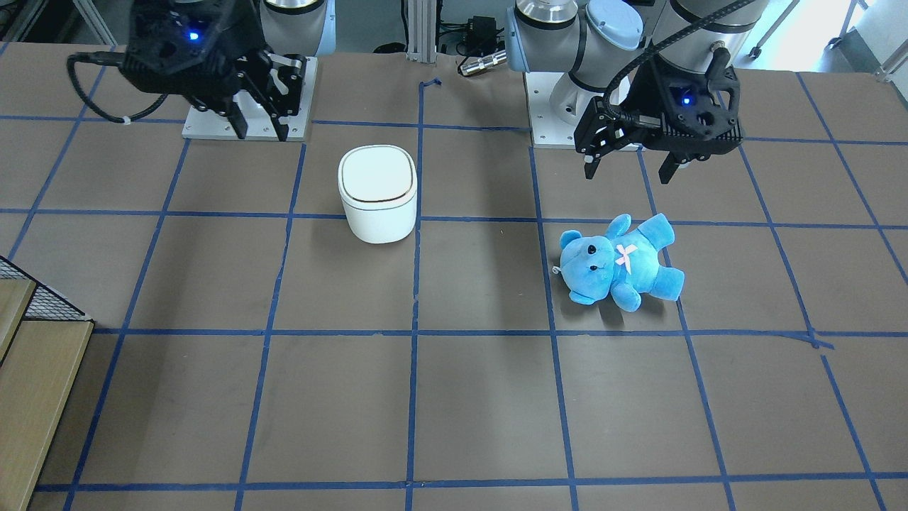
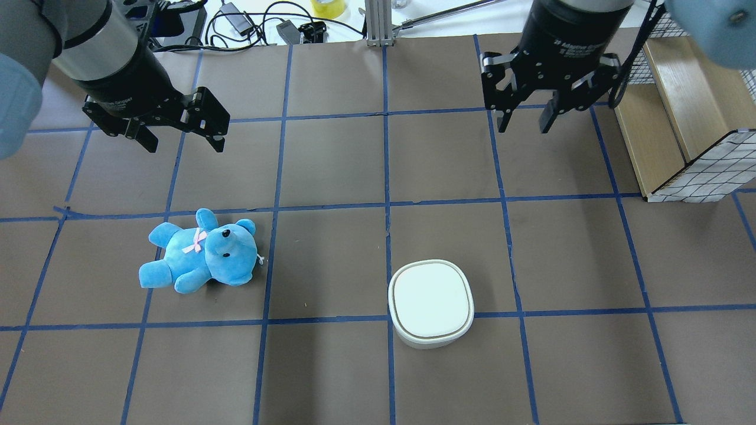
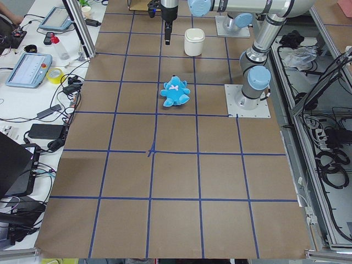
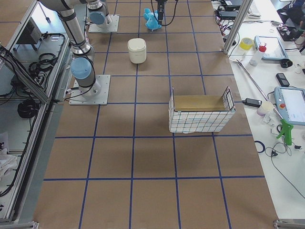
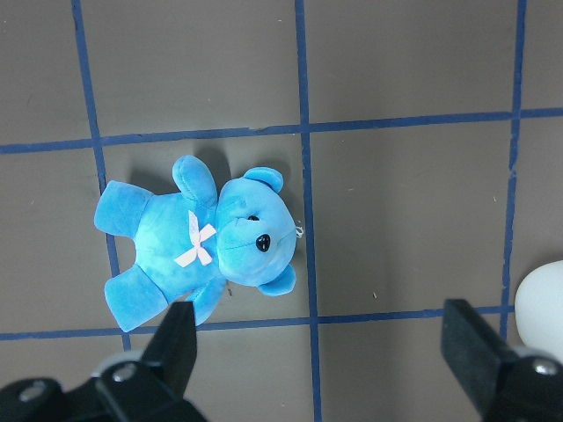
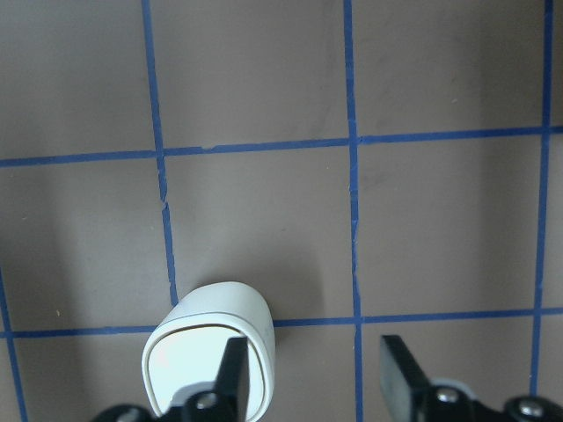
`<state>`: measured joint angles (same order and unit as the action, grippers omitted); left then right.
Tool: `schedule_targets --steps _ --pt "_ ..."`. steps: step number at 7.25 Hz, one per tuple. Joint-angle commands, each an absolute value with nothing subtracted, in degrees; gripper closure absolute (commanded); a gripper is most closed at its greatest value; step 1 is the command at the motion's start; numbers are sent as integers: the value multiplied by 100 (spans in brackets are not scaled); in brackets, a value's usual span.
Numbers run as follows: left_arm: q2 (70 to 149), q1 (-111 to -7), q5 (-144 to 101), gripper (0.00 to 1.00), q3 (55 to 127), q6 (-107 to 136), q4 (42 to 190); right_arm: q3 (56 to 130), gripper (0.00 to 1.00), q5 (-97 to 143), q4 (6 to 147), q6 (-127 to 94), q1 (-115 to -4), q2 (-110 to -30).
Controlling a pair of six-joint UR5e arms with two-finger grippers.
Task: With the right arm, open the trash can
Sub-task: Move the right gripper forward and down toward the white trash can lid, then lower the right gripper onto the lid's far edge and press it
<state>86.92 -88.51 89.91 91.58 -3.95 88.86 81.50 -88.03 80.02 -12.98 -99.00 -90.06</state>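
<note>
Two grippers, one trash can [image 1: 377,191], one teddy bear [image 1: 617,261], one wire-sided box [image 2: 697,171].

Front-facing view: you see the can lid-up, nearer the table's robot-side edge than the operators' edge. The right gripper [image 1: 259,129] hangs clear of it, fingers apart and empty. The left gripper [image 1: 628,172] hangs near the bear without touching it, fingers apart and empty.

Overhead view: this adds the box toward the operators' edge, which the front-facing view clips.

Right side view: here too you see the box's open top.

Right wrist view: the can's top and side, no bear.

Left wrist view: the whole bear and a white sliver of the can.
</note>
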Motion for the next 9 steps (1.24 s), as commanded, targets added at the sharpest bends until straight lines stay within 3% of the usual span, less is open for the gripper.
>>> schedule_targets --steps 1,5,7,9 --pt "8692 -8851 8991 0 9158 -396 8886 8715 100 -8789 7954 -1880 -10605 -9009" --pt "8692 -8851 9000 0 9158 -396 8886 10780 100 -8894 9681 -2092 -10898 -9070" --pt "8692 -8851 8991 0 9158 -396 8886 11353 100 -8798 10185 -2074 -10968 -8948" --pt "8692 -8851 8991 0 9158 -396 8886 11426 100 -8807 10292 -2057 -11013 -8868"
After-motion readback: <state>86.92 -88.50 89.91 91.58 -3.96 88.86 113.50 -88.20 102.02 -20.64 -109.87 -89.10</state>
